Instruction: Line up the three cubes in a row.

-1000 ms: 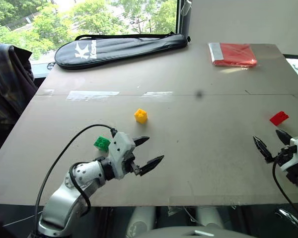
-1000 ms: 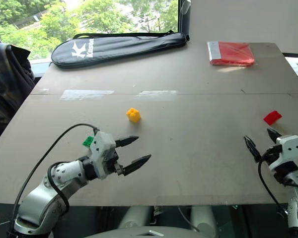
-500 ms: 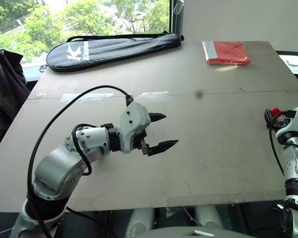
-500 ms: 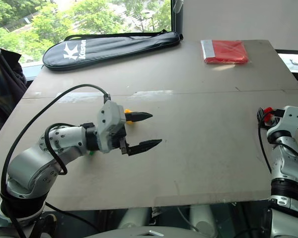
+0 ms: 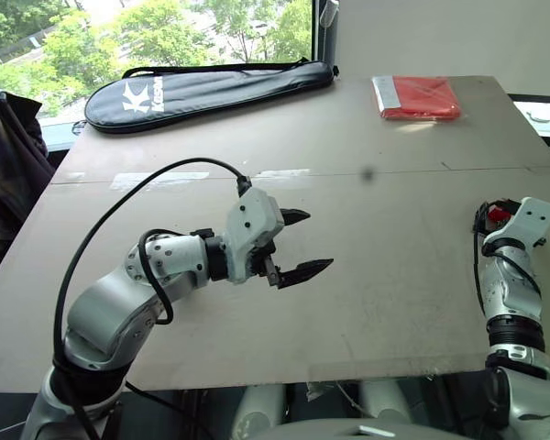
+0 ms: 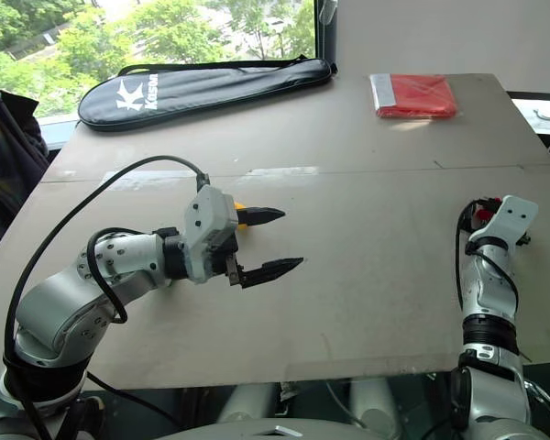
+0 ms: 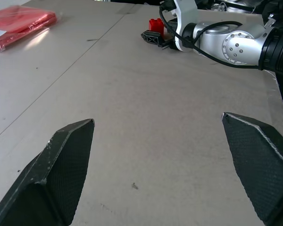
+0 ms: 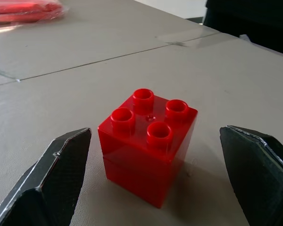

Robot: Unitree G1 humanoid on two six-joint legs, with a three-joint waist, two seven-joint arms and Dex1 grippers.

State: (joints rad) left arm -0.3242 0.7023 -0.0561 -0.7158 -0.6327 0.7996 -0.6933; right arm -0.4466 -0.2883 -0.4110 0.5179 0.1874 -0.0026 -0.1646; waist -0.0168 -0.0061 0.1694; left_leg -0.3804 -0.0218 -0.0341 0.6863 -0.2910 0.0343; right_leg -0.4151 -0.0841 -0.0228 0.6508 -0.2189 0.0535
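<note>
The red cube (image 8: 148, 143), studs up, rests near the table's right edge (image 5: 498, 214). My right gripper (image 8: 154, 133) is open, with one finger on each side of the cube and a gap on both sides. My left gripper (image 5: 316, 243) hangs open and empty above the middle of the table, pointing right. Just behind its upper finger a sliver of the yellow cube (image 6: 240, 207) peeks out. The green cube is hidden behind my left arm. In the left wrist view the red cube (image 7: 156, 24) sits far ahead with the right gripper (image 7: 153, 35) around it.
A black racket bag (image 5: 211, 87) lies along the far left of the grey table (image 5: 394, 293). A flat red packet (image 5: 417, 96) is at the far right. Tape strips (image 5: 160, 179) cross the table's seam. A dark plaid cloth (image 5: 9, 156) hangs at the left.
My left gripper rose and swung right, covering the yellow and green cubes. My right gripper moved forward and turned until its open fingers flank the red cube. The camera shifted too.
</note>
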